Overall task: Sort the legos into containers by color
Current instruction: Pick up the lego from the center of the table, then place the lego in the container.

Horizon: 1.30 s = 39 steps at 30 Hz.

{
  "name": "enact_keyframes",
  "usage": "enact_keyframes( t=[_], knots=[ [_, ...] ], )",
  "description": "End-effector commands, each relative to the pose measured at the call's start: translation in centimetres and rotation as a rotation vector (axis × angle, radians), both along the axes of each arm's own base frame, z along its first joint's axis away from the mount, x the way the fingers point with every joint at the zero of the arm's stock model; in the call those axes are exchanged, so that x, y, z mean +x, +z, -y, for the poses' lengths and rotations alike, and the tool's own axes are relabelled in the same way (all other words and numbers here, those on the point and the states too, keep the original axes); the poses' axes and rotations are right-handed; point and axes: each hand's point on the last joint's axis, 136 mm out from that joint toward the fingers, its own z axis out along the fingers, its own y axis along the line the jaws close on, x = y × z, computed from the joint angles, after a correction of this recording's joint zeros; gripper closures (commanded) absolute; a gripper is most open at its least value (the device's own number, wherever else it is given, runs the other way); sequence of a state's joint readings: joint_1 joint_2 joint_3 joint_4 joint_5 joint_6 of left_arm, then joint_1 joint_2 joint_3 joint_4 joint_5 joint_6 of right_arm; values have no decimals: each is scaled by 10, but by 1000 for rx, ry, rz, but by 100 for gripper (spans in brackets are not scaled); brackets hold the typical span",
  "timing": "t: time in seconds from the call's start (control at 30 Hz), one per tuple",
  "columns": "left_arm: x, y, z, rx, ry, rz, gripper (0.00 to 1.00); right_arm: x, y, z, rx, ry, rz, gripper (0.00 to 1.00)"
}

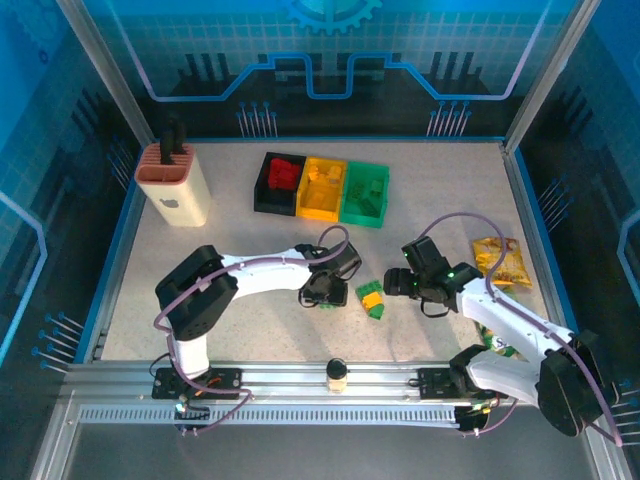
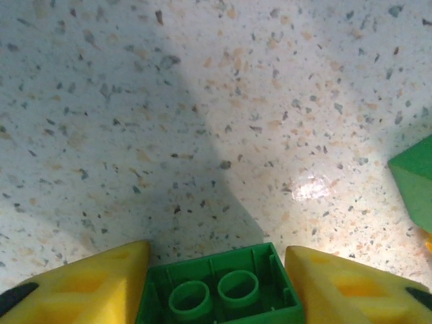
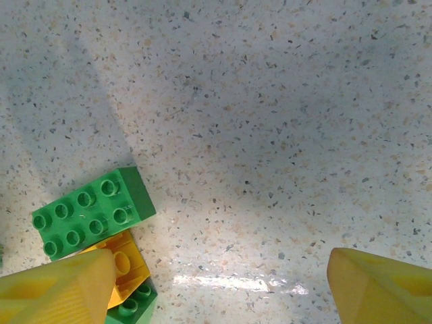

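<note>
our left claw point(image 2: 216, 263) clamped on green brick point(image 2: 219, 293), right claw point(image 3: 221, 260) spread apart over table point(image 3: 270, 135), beside brick pile point(image 3: 91, 216)

Green brick point(image 2: 219, 290); yellow brick point(image 3: 125, 263); speckled beige table point(image 2: 202, 101)

Speckled table point(image 1: 250, 240), beige knife block point(image 1: 175, 185) standing far left, black bin point(image 1: 262, 195), yellow bin point(image 1: 318, 213), green bin point(image 1: 362, 217) side by side at the far middle, green and yellow legos point(image 1: 372, 299) clustered near centre, lone green brick point(image 2: 219, 290) just left, apparently flat on it, snack bag point(image 1: 497, 260) at right.
</note>
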<state>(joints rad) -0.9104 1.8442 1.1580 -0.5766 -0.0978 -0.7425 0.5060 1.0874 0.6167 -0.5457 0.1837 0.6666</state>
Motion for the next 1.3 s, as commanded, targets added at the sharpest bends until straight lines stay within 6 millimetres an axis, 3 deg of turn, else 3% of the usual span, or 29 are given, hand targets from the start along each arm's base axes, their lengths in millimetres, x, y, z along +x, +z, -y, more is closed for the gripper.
enact_keyframes(
  t=[0.0, 0.17, 0.4, 0.57, 0.83, 0.87, 0.93, 0.97, 1.03, 1.1, 1.27],
  knots=[
    [-1, 15, -3, 14, -11, -1, 56, -2, 5, 3, -10, -20, 19, 17],
    [52, 56, 10, -53, -4, 108, 59, 0, 4, 2, -13, -21, 15, 17],
    [158, 112, 29, -130, 1, 283, 59, -1, 3, -3, 15, -11, 6, 17],
    [224, 115, 44, -143, -21, 372, 59, -2, 7, -6, 25, -4, 13, 18],
    [292, 101, 66, -185, -49, 452, 58, 0, 13, -11, 36, 18, 30, 17],
    [298, 101, 69, -195, -55, 463, 55, -1, 13, -12, 34, 19, 27, 17],
    [305, 104, 71, -212, -73, 475, 26, -2, 11, -14, 28, 32, 23, 16],
    [305, 110, 74, -225, -85, 478, 17, -3, 10, -14, 22, 38, 20, 15],
    [299, 130, 78, -250, -103, 490, 13, -6, 8, -15, 9, 54, 12, 12],
    [287, 164, 79, -288, -110, 523, 12, -8, 5, -16, -6, 78, 6, 10],
    [237, 233, 72, -352, -155, 628, 9, -18, -5, -27, -19, 141, -46, 12]
  ],
)
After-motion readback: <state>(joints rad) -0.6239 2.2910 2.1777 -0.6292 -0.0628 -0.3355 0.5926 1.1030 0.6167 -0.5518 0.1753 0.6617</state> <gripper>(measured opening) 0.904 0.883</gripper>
